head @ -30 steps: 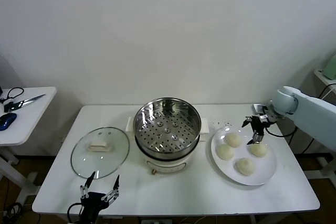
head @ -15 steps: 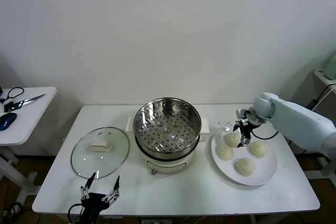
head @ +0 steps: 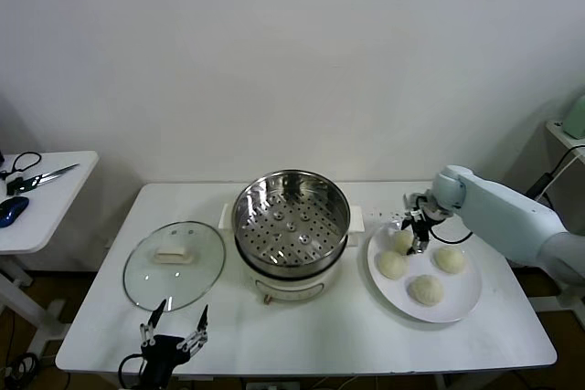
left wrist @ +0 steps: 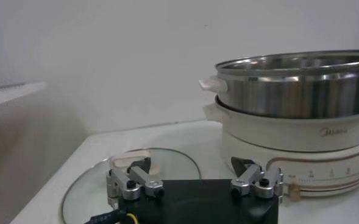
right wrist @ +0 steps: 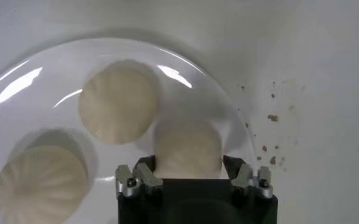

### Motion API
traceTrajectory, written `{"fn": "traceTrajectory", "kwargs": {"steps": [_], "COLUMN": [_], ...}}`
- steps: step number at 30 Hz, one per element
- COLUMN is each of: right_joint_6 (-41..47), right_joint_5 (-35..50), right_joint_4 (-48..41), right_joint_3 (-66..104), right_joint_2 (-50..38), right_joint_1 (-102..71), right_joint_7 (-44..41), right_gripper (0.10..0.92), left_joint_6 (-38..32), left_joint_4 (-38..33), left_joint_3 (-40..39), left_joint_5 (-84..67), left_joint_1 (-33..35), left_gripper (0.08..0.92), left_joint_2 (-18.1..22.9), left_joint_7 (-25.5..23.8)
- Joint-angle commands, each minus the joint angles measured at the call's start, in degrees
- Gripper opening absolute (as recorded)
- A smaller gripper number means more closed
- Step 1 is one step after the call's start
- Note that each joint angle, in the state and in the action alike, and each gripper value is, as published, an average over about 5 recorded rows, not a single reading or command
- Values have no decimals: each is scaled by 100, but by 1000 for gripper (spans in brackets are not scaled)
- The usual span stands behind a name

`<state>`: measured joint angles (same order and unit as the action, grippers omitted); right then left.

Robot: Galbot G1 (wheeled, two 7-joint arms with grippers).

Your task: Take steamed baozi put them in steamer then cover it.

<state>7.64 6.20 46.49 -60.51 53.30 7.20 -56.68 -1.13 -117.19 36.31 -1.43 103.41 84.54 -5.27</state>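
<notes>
**Gripping a bun on the plate**

Reaching over the white plate [head: 457,303], the right tool [head: 417,232] is pinching the plate's rear baozi [right wrist: 188,151], its fingers [right wrist: 138,178] touching both sides. Three more baozi [head: 427,289] are lying beside it. The steamer [head: 291,226] is standing mid-bench with the cover [head: 175,264] lying at its left. The left tool [head: 174,330] is waiting spread near the cover.

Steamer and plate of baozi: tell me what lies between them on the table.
In the head view, only bare white table separates the steamer from the plate; the steamer's side handle juts into that gap, with dark specks just behind it.
</notes>
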Motion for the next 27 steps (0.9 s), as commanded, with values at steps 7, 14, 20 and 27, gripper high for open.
{"fn": "traceTrajectory", "kwargs": {"steps": [7, 14, 20, 27], "right_joint_6": [-143, -1256, -2805, -4117], "right_joint_5": [155, 1388, 2078, 1527], "right_joint_4": [153, 993, 1522, 2944], "right_joint_3": [-425, -2617, -3478, -3645], "right_joint_2": [-3, 45, 719, 1640], "right_joint_1": [588, 3424, 5293, 5835], "right_joint_7": [-110, -618, -990, -578], "right_gripper": [653, 653, 653, 653], "left_joint_6": [-2, -3, -16, -3], "left_joint_4": [-52, -122, -179, -205], "left_joint_3": [1, -1, -8, -32], "left_joint_5": [-8, -16, -16, -17], "left_joint_1": [12, 16, 34, 9], "left_gripper": [823, 823, 823, 823], "left_joint_2": [5, -12, -44, -75], "left_joint_7": [6, 5, 0, -7]}}
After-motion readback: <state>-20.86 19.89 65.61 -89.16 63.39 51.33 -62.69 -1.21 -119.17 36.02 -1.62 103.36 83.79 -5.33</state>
